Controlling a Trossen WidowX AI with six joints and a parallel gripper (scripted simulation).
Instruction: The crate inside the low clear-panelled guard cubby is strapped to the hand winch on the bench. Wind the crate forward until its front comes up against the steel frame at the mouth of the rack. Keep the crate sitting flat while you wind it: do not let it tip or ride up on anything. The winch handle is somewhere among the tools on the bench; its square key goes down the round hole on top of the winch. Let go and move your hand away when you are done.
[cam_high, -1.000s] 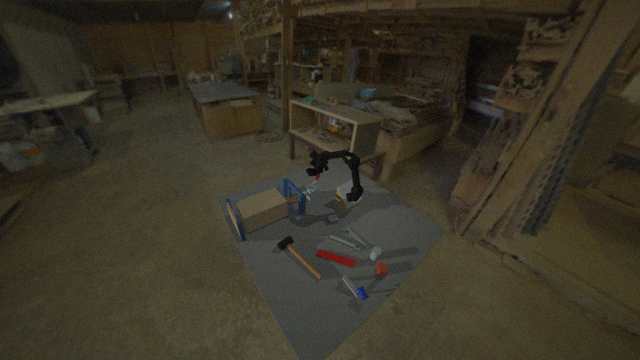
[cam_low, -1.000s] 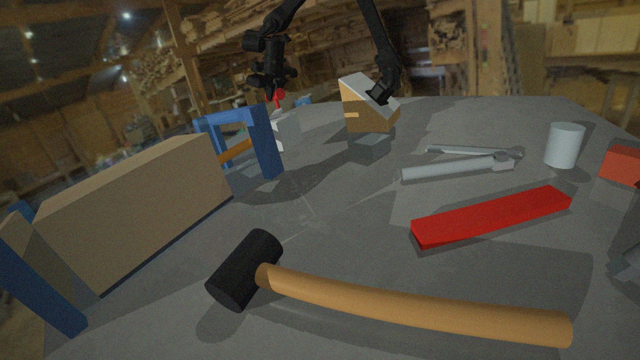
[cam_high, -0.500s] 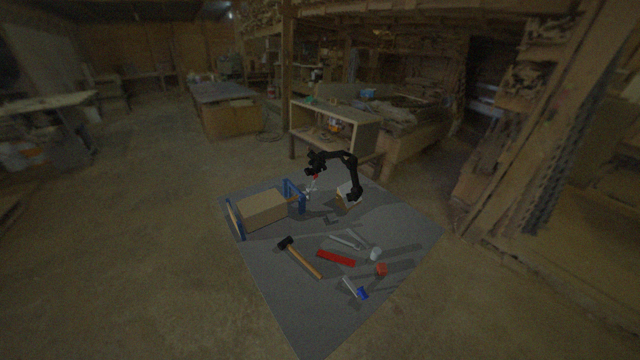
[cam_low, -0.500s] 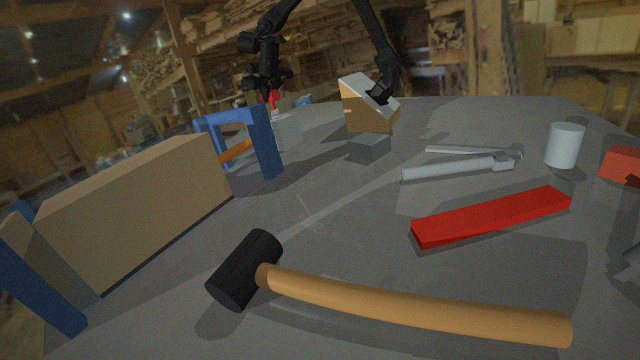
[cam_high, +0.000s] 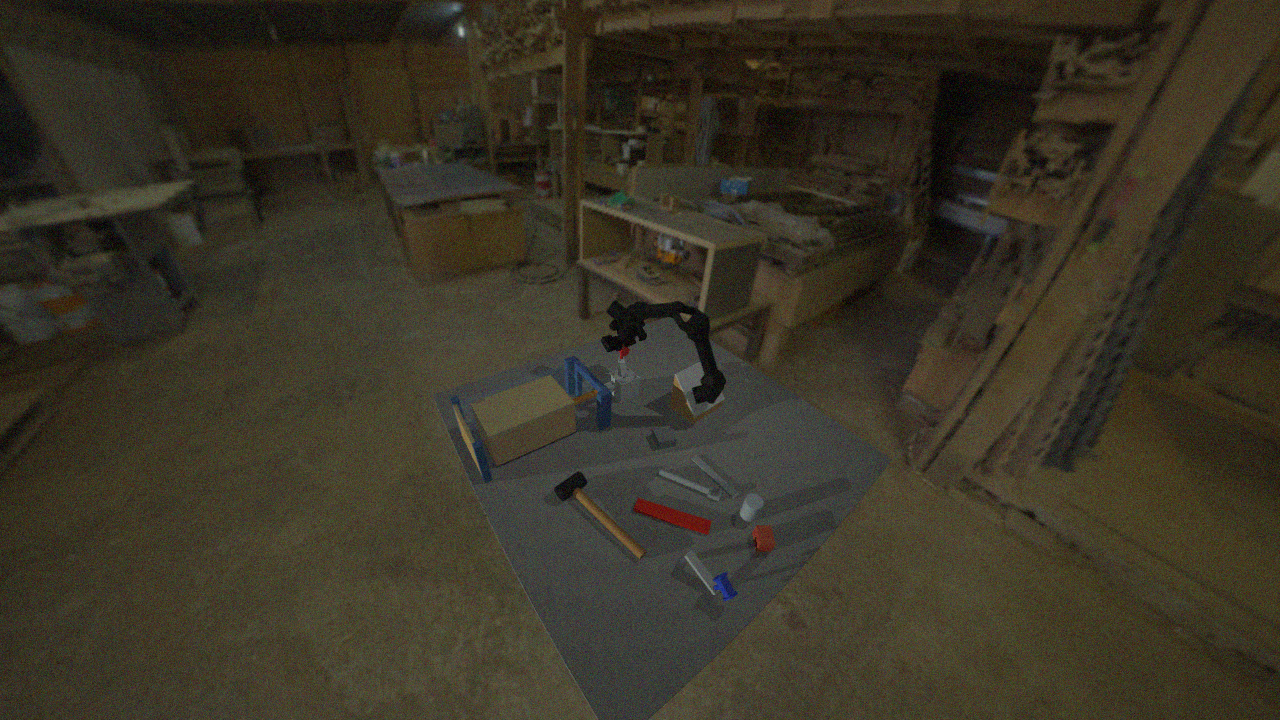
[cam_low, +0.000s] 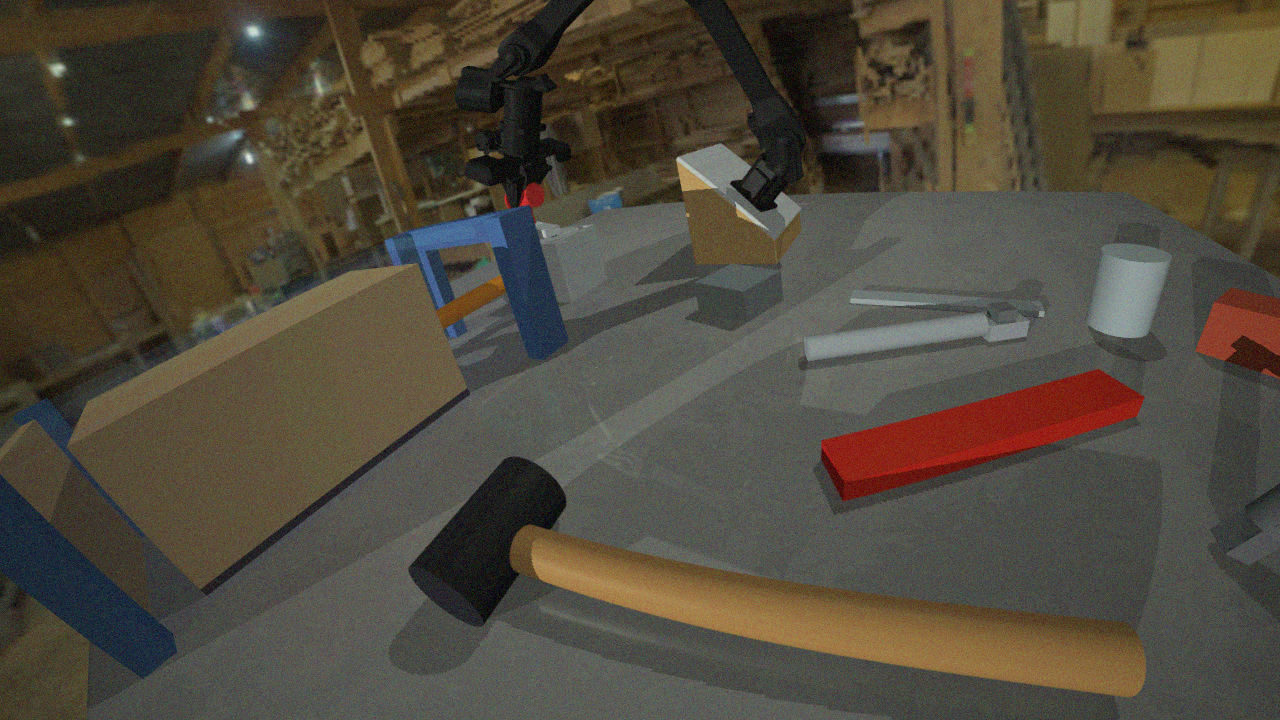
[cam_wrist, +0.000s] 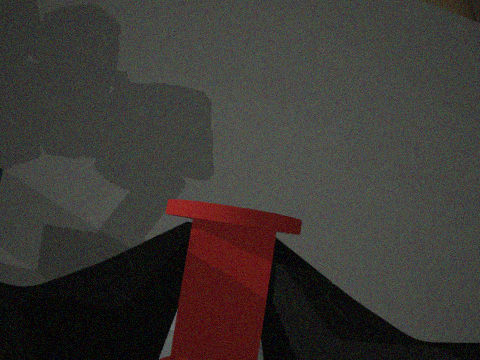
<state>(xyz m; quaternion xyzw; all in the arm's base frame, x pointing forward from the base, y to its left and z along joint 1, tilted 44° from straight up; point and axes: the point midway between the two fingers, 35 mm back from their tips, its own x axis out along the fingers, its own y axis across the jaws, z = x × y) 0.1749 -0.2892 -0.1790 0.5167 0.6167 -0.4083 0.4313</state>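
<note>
My gripper (cam_high: 622, 346) (cam_low: 516, 191) (cam_wrist: 228, 240) is shut on the red grip of the winch handle (cam_high: 623, 360) (cam_low: 534, 195) (cam_wrist: 222, 305), above the grey hand winch (cam_high: 626, 390) (cam_low: 574, 261). A pale part of the handle shows below the grip in the top view. The fingers hide much of it, and I cannot tell whether its key is in the hole. The tan crate (cam_high: 528, 419) (cam_low: 268, 429) sits flat in front of the blue steel frame (cam_high: 604, 412) (cam_low: 534, 300), with a gap between them. An orange strap (cam_high: 585, 396) (cam_low: 472, 300) runs from the crate through the frame.
A mallet (cam_high: 608, 523) (cam_low: 805, 604), a red bar (cam_high: 671, 516) (cam_low: 975, 429), grey tools (cam_high: 687, 484) (cam_low: 895, 336), a white cylinder (cam_high: 750, 508) (cam_low: 1127, 291) and a blue-ended tool (cam_high: 725, 586) lie on the bench. A small grey block (cam_high: 661, 439) (cam_low: 738, 295) sits near the arm's wedge base (cam_low: 729, 223).
</note>
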